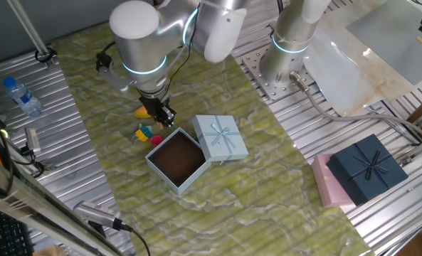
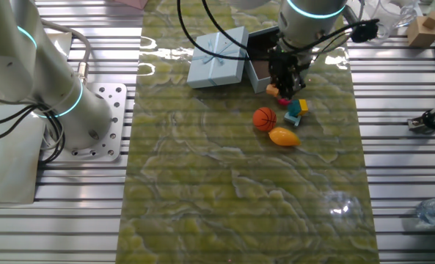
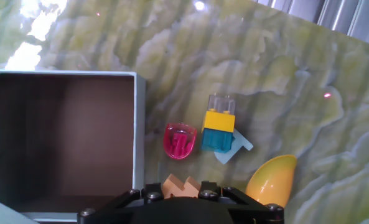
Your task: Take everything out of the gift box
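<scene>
The pale-blue gift box (image 1: pixel 162 173) stands open on the mat, and its dark brown inside shows nothing in it. In the hand view the box rim (image 3: pixel 139 124) is at the left. The lid with the bow (image 1: pixel 221 137) lies against the box. My gripper (image 1: pixel 165 117) hangs just left of the box, shut on a small orange-tan piece (image 3: pixel 181 185). On the mat beside the box lie a magenta piece (image 3: pixel 180 140), a yellow and teal block (image 3: pixel 219 129), a mango-like fruit (image 3: pixel 271 180) and an orange basketball (image 2: pixel 265 119).
A dark navy box with a bow (image 1: pixel 366 169) and a pink box (image 1: pixel 326 181) sit at the right on the metal table. A water bottle (image 1: pixel 22 96) lies at the far left. A second arm's base (image 1: pixel 289 60) stands behind the mat.
</scene>
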